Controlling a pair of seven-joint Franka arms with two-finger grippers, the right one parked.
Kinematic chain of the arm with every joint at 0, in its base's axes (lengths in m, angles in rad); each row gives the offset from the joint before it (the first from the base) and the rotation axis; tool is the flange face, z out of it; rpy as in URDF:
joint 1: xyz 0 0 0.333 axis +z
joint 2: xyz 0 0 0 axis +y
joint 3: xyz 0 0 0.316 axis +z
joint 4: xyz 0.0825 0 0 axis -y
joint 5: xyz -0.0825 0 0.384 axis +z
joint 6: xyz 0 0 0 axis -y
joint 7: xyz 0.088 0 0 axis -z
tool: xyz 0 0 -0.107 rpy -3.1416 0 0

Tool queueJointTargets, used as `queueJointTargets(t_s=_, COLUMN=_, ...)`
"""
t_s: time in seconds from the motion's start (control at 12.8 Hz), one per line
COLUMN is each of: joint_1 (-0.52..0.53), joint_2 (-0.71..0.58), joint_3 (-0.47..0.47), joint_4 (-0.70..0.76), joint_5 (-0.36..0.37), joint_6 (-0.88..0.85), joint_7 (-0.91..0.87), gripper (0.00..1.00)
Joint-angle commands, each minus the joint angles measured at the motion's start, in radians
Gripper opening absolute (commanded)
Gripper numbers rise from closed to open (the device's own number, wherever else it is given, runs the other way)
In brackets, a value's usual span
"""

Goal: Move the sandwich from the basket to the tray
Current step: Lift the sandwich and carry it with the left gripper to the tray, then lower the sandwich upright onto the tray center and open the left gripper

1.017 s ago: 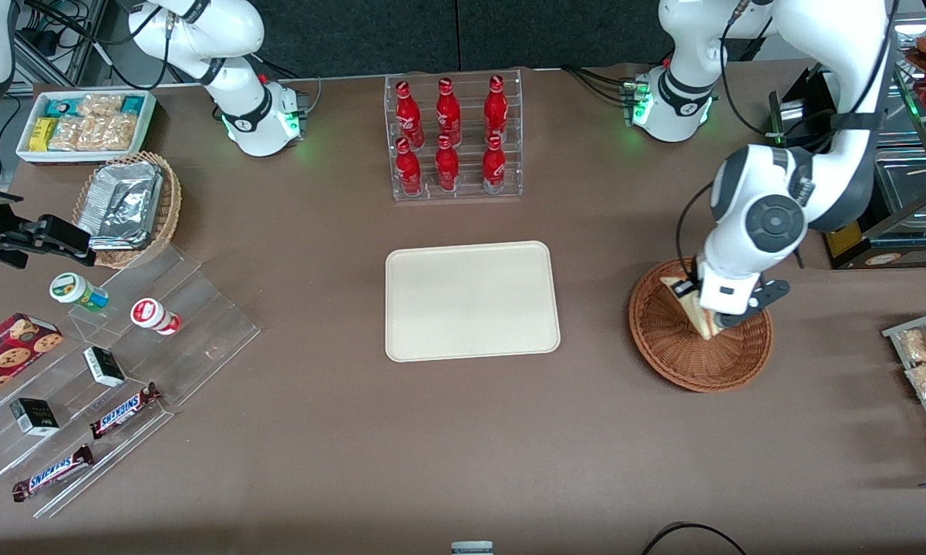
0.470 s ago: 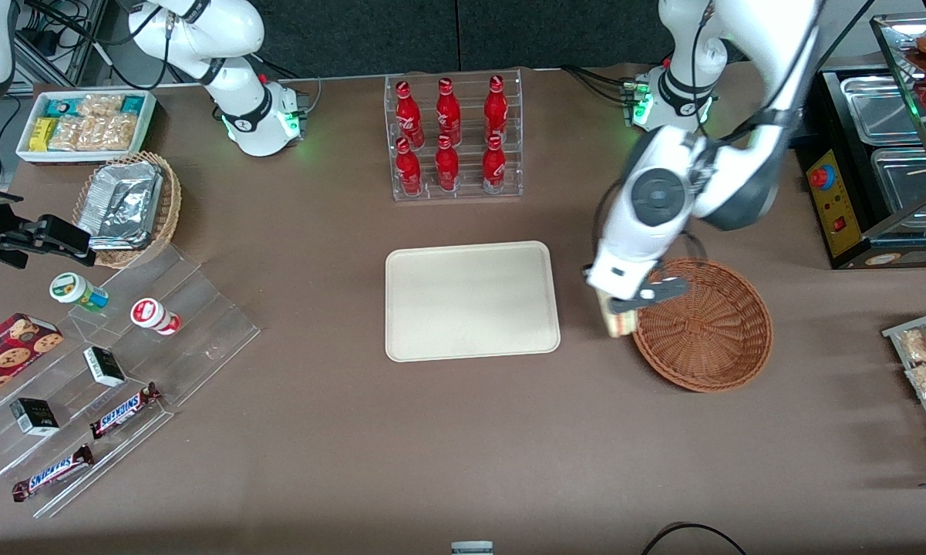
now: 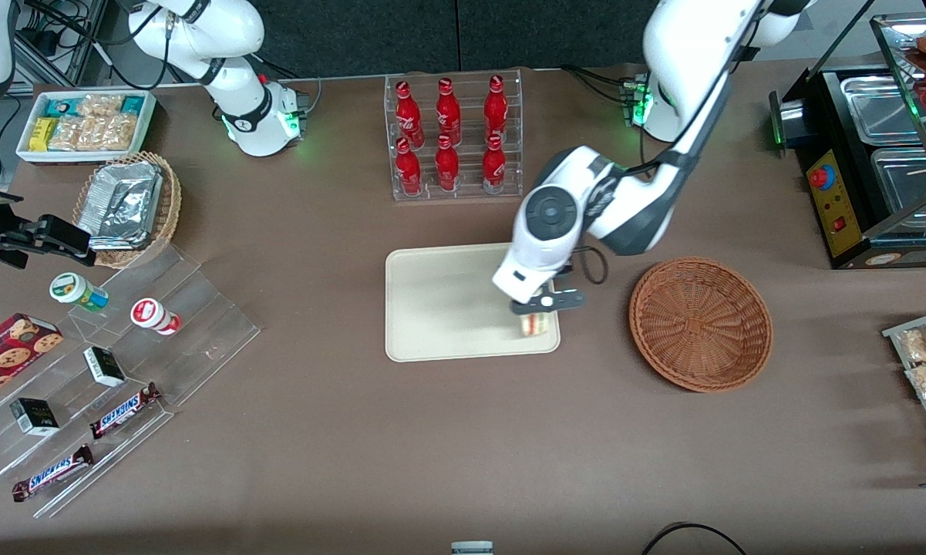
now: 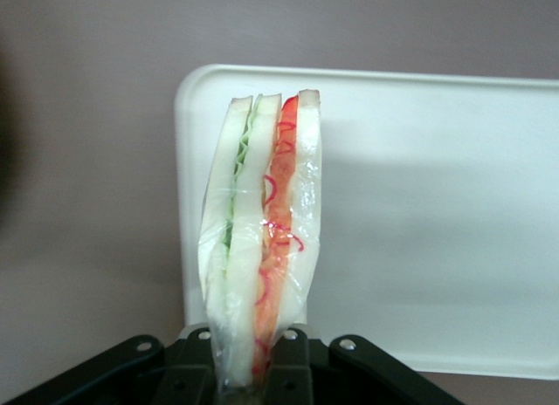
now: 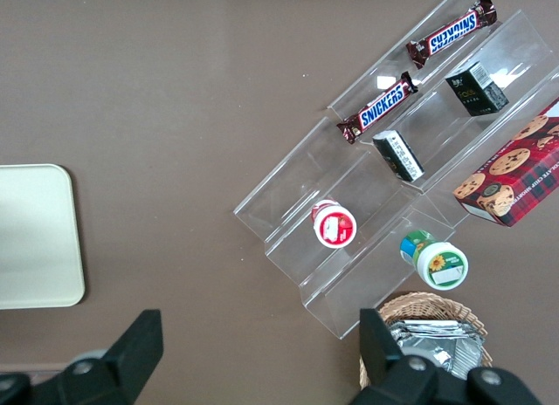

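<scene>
My left gripper (image 3: 537, 311) hangs over the corner of the cream tray (image 3: 439, 308) that is nearest the camera and closest to the basket. It is shut on the sandwich (image 3: 535, 324). In the left wrist view the sandwich (image 4: 262, 239) is a plastic-wrapped wedge of pale bread with green, red and orange layers, pinched between the two black fingers (image 4: 293, 370) of the gripper (image 4: 249, 370), with the tray (image 4: 437, 204) below it. The reddish-brown wicker basket (image 3: 700, 324) sits beside the tray toward the working arm's end, with nothing in it.
A clear rack of red bottles (image 3: 452, 137) stands farther from the camera than the tray. Toward the parked arm's end are a pale wicker basket with foil containers (image 3: 127, 205), a white snack bin (image 3: 85, 123) and clear tiered shelves (image 3: 108, 378). A black appliance (image 3: 863, 169) stands near the basket.
The left arm has lifted the sandwich out of the basket and carried it sideways over the basket's rim to above the tray. The basket is now empty.
</scene>
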Motion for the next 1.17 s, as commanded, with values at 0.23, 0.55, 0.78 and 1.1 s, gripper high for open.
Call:
queueJointTargets(t_s=0.23, joint_1=-0.12, joint_2=0.186, joint_3=0.011, joint_4=0.201, joint_5=-0.005, joint_6=-0.011, joint_7=-0.007, gripper=0.0)
queueJointTargets(t_s=0.55, joint_1=-0.14, joint_2=0.241, joint_3=0.02, joint_4=0.241, joint_5=0.008, joint_6=0.008, joint_7=-0.074, gripper=0.0)
queueJointTargets(t_s=0.78, joint_1=-0.14, joint_2=0.243, joint_3=0.019, joint_4=0.235, joint_5=0.054, joint_6=0.008, joint_7=-0.122, gripper=0.0)
queueJointTargets(t_s=1.1, joint_1=-0.154, joint_2=0.255, joint_3=0.019, joint_4=0.23, joint_5=0.064, joint_6=0.032, joint_7=-0.122, gripper=0.0)
